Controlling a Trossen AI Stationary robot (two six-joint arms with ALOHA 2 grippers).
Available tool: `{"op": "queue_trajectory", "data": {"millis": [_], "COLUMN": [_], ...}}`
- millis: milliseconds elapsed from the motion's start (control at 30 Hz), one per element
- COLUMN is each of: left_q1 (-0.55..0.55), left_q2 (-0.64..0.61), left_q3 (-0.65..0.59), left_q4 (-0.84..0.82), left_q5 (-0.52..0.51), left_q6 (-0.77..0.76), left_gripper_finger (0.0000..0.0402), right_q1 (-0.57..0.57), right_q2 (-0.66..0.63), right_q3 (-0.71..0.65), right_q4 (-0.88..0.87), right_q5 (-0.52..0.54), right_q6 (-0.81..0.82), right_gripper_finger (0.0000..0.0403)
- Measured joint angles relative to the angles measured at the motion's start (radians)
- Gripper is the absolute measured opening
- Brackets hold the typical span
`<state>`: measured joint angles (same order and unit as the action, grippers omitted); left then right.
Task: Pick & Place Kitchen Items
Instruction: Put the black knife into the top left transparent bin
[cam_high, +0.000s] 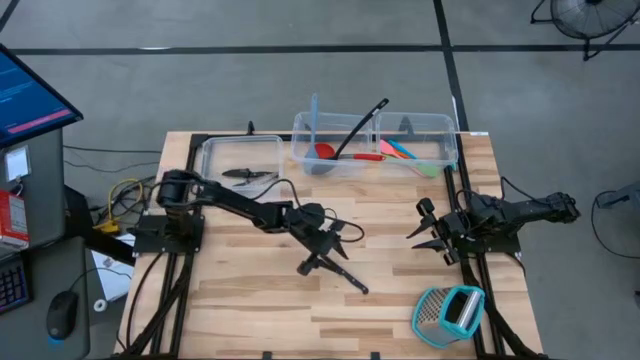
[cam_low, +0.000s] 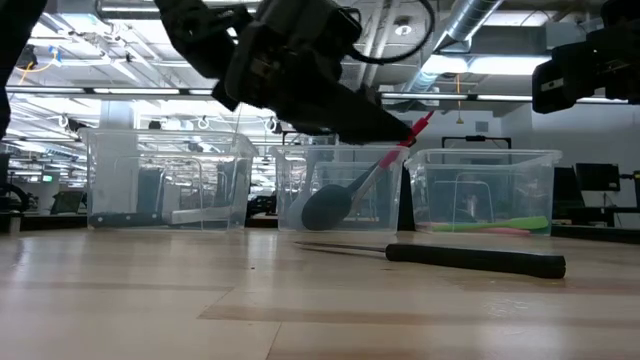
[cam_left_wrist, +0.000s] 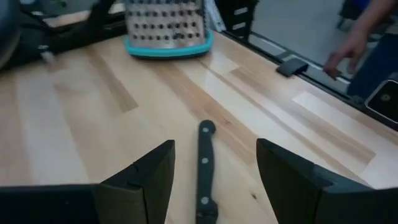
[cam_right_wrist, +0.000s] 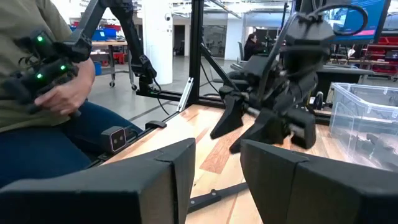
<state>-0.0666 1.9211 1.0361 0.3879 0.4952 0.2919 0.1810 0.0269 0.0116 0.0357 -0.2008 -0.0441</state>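
The left gripper (cam_left_wrist: 214, 174), jaws wide, is straddling the knife (cam_left_wrist: 205, 171) at center frame and should descend squarely before closing on its handle.

A knife (cam_high: 335, 271) lies mid-bench (cam_high: 250, 310), under the left claw (cam_high: 318, 262). The grater (cam_high: 449, 311) sits near the front right corner. Three bins (cam_high: 374, 140) stand along the back edge, holding utensils (cam_high: 355, 130).

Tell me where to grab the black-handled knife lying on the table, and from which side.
Grip the knife by its black handle, coming straight down from above. It lies flat on the wood, so only its long sides are free to pinch. The left gripper is open with one finger on each side of the handle. The right gripper waits at the table's right edge.
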Motion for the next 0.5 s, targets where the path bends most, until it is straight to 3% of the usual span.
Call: {"op": "queue_trajectory", "data": {"millis": [267,500], "left_q1": [0.01,0.006], "left_q2": [0.13,0.216], "left_q3": [0.091,0.116], "left_q4": [-0.002,0.001], "left_q5": [0.102,0.104], "left_q6": [0.019,0.018], "left_gripper_finger": [0.0205,0.0205], "right_q1": [0.0,0.0], "right_q2": [0.0,0.0], "right_q3": [0.0,0.0], "right_q4": [0.0,0.0], "right_q5": [0.0,0.0], "right_q6": [0.0,0.0], "right_gripper_finger": [0.0124,0.0124]}}
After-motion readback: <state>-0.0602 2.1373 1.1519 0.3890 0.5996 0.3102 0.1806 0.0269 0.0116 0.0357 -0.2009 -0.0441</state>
